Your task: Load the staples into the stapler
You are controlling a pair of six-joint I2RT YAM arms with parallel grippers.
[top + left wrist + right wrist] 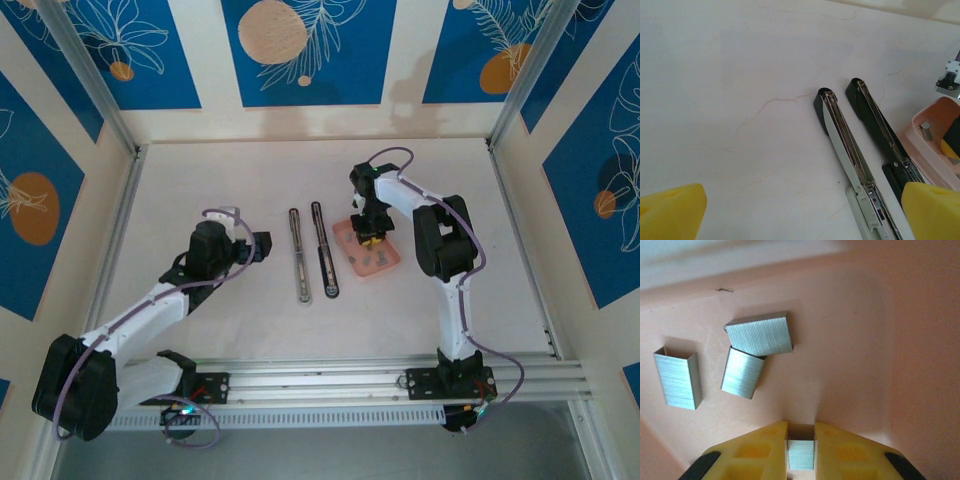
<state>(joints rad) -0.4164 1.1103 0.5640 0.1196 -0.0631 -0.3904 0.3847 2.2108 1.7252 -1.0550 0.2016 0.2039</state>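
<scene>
Two staplers lie opened flat mid-table as two long strips; the left wrist view shows a white one and a black one, each with a silvery rail (847, 150). Just right of them sits the pink tray (382, 262). My right gripper (368, 238) reaches down into that tray, its yellow fingers (760, 452) shut on one staple block (801, 454). More staple blocks (757, 333) (742, 372) (678, 377) lie loose on the tray floor (850, 350). My left gripper (262, 247) is open, hovering left of the staplers with nothing between its fingertips (670, 212).
Walls with blue panels enclose the white table (200, 190). An aluminium rail (390, 380) runs along the near edge by the arm bases. Bare tabletop (730, 100) stretches left of the staplers.
</scene>
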